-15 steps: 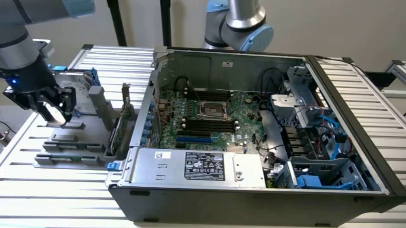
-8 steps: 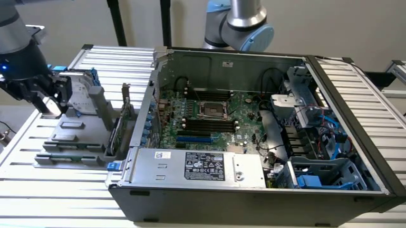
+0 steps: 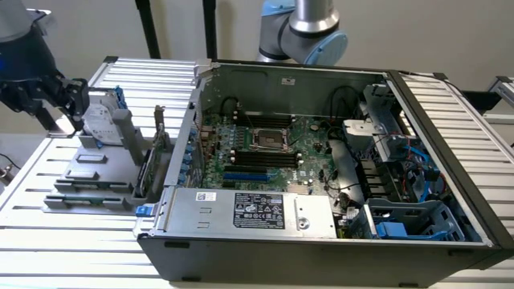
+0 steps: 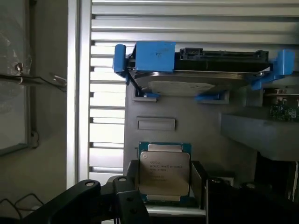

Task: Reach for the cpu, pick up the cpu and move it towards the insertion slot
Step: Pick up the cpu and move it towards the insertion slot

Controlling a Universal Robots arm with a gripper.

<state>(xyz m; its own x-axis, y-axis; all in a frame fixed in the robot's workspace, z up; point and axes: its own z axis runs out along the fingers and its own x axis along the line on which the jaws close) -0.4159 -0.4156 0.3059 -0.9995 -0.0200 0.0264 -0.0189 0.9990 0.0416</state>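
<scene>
At the exterior view's left, beside the open computer case (image 3: 321, 256), the dark gripper (image 3: 68, 99) is seen raised above a matte grey moulded holder (image 3: 88, 174) that stands on a table of ribbed aluminium slats (image 3: 72, 241). The cpu (image 4: 164, 173) is found above this holder, well apart from the case: a small flat square with a brushed silver top face, faint print and a thin green rim, held face up in the gripper. The black fingers (image 4: 122, 196) are closed, one to each side of the chip and against its edges. Beyond the chip a shallow rectangular pocket is moulded into the grey surface, and past that a silver hard drive (image 4: 201, 79) is carried in glossy blue plastic rails. Inside the case, the insertion slot (image 3: 269, 139) is set on the green board, a square of shiny metal frame around a dark centre, with long black memory slots (image 3: 265, 159) just beside it.
</scene>
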